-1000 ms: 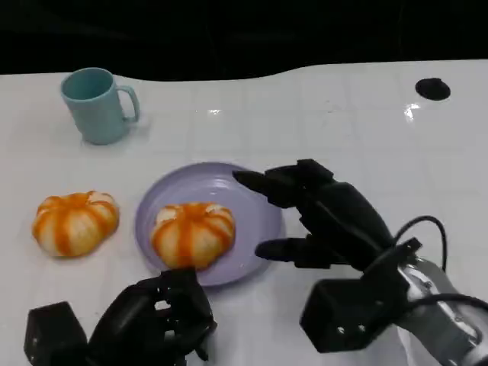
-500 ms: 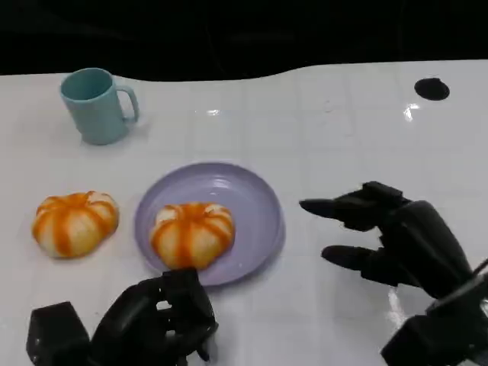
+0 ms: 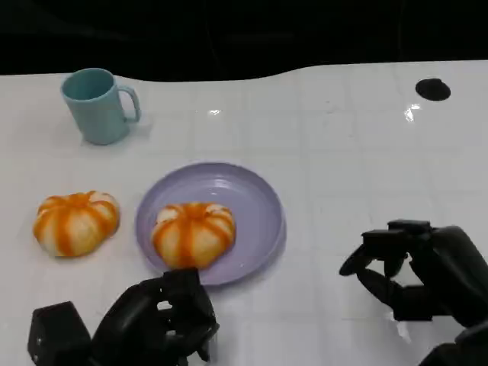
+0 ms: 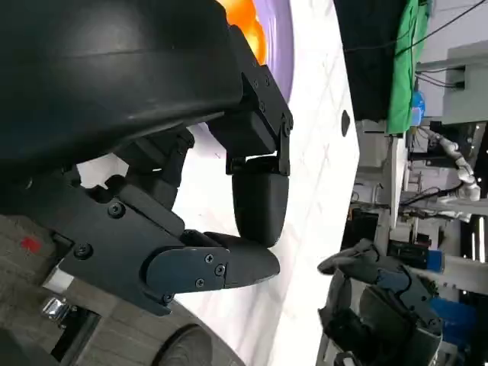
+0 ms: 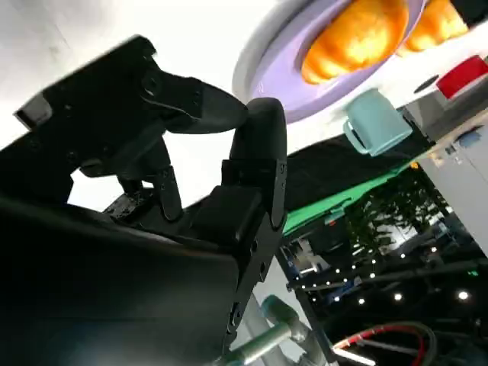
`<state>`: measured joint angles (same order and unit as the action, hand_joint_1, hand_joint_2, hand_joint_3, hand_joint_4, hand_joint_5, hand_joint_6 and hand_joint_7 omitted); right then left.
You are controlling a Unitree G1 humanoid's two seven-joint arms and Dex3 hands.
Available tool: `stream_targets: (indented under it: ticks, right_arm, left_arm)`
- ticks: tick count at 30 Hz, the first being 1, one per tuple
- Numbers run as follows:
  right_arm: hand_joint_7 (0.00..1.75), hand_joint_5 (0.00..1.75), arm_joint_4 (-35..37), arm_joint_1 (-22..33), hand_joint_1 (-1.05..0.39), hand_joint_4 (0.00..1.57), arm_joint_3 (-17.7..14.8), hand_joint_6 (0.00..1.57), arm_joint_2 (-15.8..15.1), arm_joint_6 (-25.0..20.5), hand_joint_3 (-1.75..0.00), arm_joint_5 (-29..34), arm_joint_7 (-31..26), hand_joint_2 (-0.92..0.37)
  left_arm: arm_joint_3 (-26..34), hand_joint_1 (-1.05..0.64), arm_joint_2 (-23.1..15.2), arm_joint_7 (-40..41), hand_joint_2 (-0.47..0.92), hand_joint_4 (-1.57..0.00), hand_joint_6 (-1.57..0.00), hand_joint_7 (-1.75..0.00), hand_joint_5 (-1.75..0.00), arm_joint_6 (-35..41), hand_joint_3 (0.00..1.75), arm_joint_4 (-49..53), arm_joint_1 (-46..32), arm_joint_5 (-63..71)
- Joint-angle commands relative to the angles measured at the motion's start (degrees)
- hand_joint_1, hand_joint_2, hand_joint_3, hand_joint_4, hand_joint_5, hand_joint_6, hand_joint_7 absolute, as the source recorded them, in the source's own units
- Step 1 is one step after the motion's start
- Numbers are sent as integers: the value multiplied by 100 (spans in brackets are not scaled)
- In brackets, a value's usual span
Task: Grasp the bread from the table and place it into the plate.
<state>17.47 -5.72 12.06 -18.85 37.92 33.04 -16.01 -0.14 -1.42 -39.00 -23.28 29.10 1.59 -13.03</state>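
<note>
One orange-striped round bread point(image 3: 193, 232) lies on the left part of the lavender plate point(image 3: 255, 210) at the table's middle; the right wrist view shows this bread point(image 5: 354, 38) on the plate point(image 5: 282, 72) too. A second, similar bread point(image 3: 75, 221) sits on the bare table left of the plate. My right hand point(image 3: 423, 271) hovers at the lower right, well clear of the plate, with its fingers curled in and nothing in them. At the front edge, just below the plate, my left hand point(image 3: 156, 324) stays curled and empty.
A teal mug point(image 3: 97, 104) stands at the back left. A small black round mark point(image 3: 432, 88) sits at the table's far right. The white table has bare room between the plate and my right hand. Its far edge meets a dark background.
My right hand has drawn back from the plate's right rim toward the lower right, and its spread fingers have curled in. The bread stays on the plate. My left hand has not moved.
</note>
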Motion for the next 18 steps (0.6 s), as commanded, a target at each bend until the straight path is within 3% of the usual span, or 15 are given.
stream_targets:
  ticks: [1, 10, 18]
  right_arm:
    - [121, 173, -72, 212, -23, 92, -42, 92, 52, -205, -129, 247, -282, -32]
    - [148, 175, 298, 258, -20, 92, 90, 80, 62, -270, -124, 698, -833, -34]
    - [147, 175, 799, 59, -25, 92, 233, 80, 8, 25, -128, 854, -1348, -33]
  left_arm:
    - [35, -52, -84, 50, 66, -78, -76, -140, -175, -132, 67, 48, 9, 13]
    - [34, -54, -105, 58, 65, -80, -77, -139, -175, -68, 66, -2, -13, -4]
    - [55, -54, -106, 65, 64, -81, -78, -139, -175, -11, 65, -12, -21, -35]
